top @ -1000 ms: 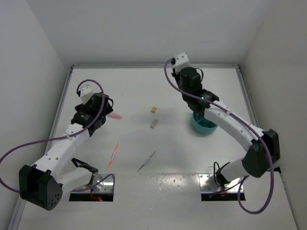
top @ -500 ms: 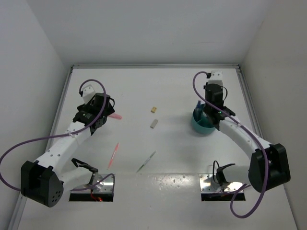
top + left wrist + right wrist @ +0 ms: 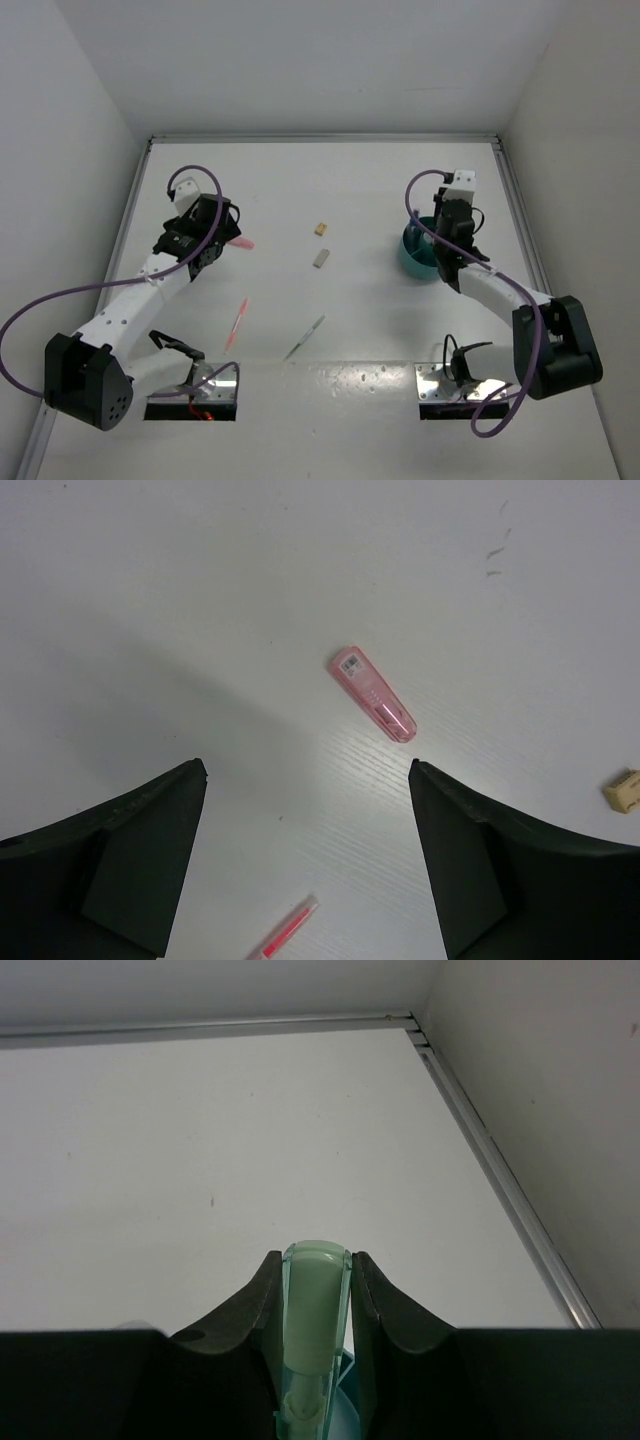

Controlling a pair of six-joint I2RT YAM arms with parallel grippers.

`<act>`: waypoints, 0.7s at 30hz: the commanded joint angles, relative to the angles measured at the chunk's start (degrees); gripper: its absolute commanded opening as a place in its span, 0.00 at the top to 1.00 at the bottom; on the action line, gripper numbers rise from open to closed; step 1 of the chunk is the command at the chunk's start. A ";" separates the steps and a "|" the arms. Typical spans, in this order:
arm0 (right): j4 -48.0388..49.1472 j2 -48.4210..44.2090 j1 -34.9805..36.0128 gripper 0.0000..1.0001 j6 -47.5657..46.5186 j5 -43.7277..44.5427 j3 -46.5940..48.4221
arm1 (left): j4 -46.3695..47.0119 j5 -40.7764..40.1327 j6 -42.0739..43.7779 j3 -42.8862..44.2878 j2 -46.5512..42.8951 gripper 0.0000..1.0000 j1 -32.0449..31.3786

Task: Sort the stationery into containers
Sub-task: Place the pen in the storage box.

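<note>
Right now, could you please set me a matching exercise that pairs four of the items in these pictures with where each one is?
Things:
1. pink marker
2. green marker
3. teal cup
4. thin pink pen

Places:
A. standing on the table, on its right side
B. clamped in the right gripper
C. lying beside the thin green pen, on its left, toward the arm bases
D. lying beyond the fingertips of the open left gripper

Pairs: 1-D, 2-B, 3-A, 4-C.
</note>
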 commanded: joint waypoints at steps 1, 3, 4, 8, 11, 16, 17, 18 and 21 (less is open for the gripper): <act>11.77 0.16 -0.87 1.00 0.19 -0.85 0.08 | 1.30 0.35 0.59 1.31 -0.13 0.12 0.48; 11.77 0.77 -0.87 1.00 0.19 -1.47 0.08 | 1.30 0.35 0.59 1.31 -0.13 0.12 0.48; 11.77 1.38 -0.87 1.00 0.19 -1.47 0.08 | 1.30 0.35 0.59 1.31 -0.13 0.12 0.48; 12.29 2.97 -1.40 1.00 0.19 -1.47 0.61 | 1.30 0.35 0.59 1.31 0.39 0.12 0.48; 13.78 2.97 -1.40 1.00 0.19 -1.47 0.61 | 1.30 0.88 0.59 1.31 0.39 0.12 0.48; 17.12 8.15 -2.45 1.00 -0.42 -0.85 2.45 | 1.30 0.88 0.59 1.31 0.39 0.12 0.48; 17.13 9.11 -2.45 1.00 -0.42 -0.85 2.45 | 1.30 0.88 0.59 0.78 0.39 0.12 0.48; 17.74 9.82 -2.45 1.00 -0.42 -0.85 2.45 | 1.30 0.88 0.59 0.78 0.39 0.12 0.48; 19.58 11.06 -2.45 1.00 -1.04 -2.16 1.32 | 1.30 0.88 0.59 0.78 0.39 0.12 0.48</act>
